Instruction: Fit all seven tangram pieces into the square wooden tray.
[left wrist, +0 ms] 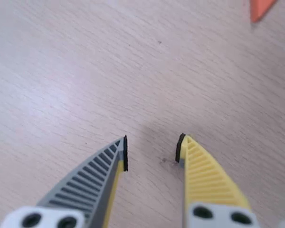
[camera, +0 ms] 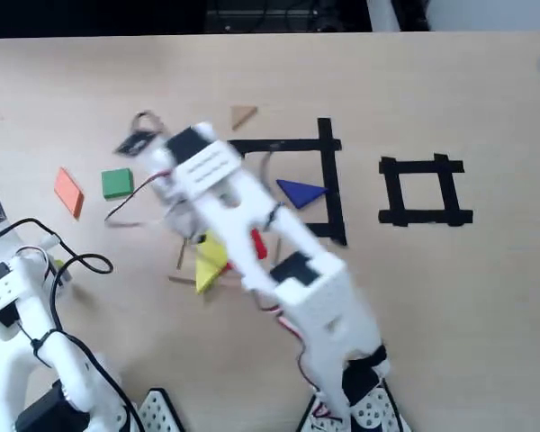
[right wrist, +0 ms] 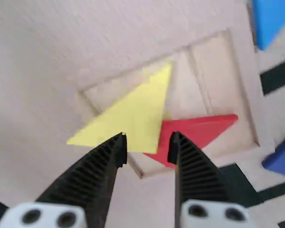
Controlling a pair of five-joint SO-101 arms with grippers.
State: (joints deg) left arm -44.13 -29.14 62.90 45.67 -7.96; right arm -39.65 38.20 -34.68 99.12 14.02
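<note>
The wooden tray [right wrist: 206, 83] holds a yellow triangle [right wrist: 133, 114] and a red triangle [right wrist: 199, 133]; one corner of the yellow triangle reaches out over the rim. My right gripper [right wrist: 147, 142] hangs open just above these two with nothing between its fingers. In the high view the right arm [camera: 229, 193] stretches across the tray [camera: 182, 256], hiding most of it beside the yellow triangle [camera: 209, 261] and the red triangle [camera: 258, 243]. A blue triangle [camera: 301, 192], a green square [camera: 117, 183], an orange parallelogram [camera: 68, 192] and a tan triangle [camera: 244, 114] lie loose. My left gripper [left wrist: 152, 152] stands open over bare table.
Two squares of black tape [camera: 328, 180] [camera: 423, 191] mark the table right of the tray. Loose cables [camera: 81, 263] run by the left arm's base. The right arm's wrist camera is near the green square. An orange piece [left wrist: 261, 8] shows in the left wrist view.
</note>
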